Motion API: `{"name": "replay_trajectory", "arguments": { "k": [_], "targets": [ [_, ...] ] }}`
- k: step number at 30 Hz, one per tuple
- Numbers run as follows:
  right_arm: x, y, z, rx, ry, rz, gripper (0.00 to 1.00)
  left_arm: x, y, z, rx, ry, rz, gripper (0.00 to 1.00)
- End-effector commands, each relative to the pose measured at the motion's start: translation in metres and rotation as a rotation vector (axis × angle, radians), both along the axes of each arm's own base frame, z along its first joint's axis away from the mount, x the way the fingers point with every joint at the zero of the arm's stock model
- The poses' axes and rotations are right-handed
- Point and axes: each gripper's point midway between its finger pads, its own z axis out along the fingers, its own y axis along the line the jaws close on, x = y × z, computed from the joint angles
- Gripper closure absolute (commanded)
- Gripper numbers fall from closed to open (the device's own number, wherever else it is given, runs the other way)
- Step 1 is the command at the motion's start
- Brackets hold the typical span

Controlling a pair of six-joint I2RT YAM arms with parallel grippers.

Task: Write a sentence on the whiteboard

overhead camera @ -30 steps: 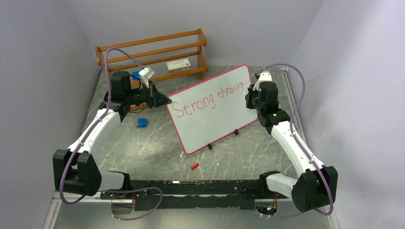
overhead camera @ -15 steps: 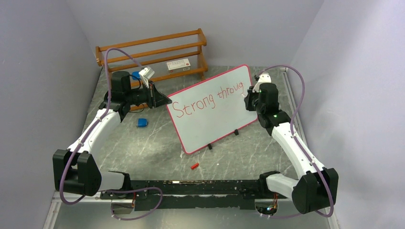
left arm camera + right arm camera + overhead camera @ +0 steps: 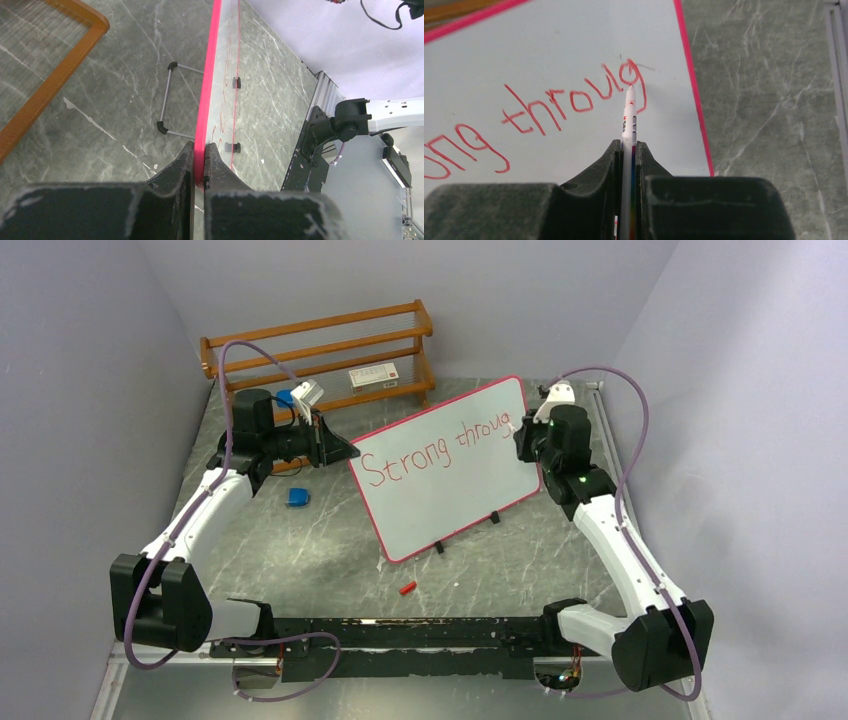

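1. Pink-red along its thin rim, the large rectangular white whiteboard (image 3: pixel 440 510) stands propped on small black feet in the middle of the grey marbled table (image 3: pixel 330 550). It is in front of the brown wooden slatted rack (image 3: pixel 320 340).
2. The red handwritten sentence (image 3: pixel 440 448) reads "Strong throug", and the lower half of the board is bare.
3. The left gripper (image 3: pixel 200 152) is pinched shut on the board's left edge, its black jaws pressing the rim from both faces.
4. The right gripper (image 3: pixel 628 147) is clamped tight round a slim white marker pen (image 3: pixel 629 117). The pen's red tip hovers just off the board by the "g", near the right rim.
5. The board looks thin, stiff and light. It is perched on narrow feet and a thin wire stand (image 3: pixel 167 107), so pen pressure could probably push or tip it. The edge, where the left jaws have it, seems the sensible hold because it leaves the writing face untouched.
6. The face looks glossy and slick, so fresh ink would likely smear if brushed. Light, even pen contact seems right.
7. The marker is a smooth, narrow cylinder that could twist or slide between the jaws. A hold fairly close to the tip, as here, should limit wobble.
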Motion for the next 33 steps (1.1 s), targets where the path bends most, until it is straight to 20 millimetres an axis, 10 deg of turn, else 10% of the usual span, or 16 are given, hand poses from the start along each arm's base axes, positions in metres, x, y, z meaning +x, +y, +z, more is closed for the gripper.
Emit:
{"name": "replay_trajectory", "arguments": {
  "k": [1, 17, 33],
  "targets": [
    [0.012, -0.009, 0.042, -0.002, -0.115, -0.038, 1.0, -0.003, 0.0, -0.029, 0.084, 0.046, 0.013, 0.95],
    [0.044, 0.0, 0.058, -0.002, -0.15, -0.01, 1.0, -0.003, 0.0, -0.03, 0.084, 0.049, 0.01, 0.95],
    [0.038, -0.004, 0.018, -0.027, -0.055, -0.012, 1.0, -0.003, 0.0, -0.031, 0.084, 0.049, 0.008, 0.95]
  ]
}}
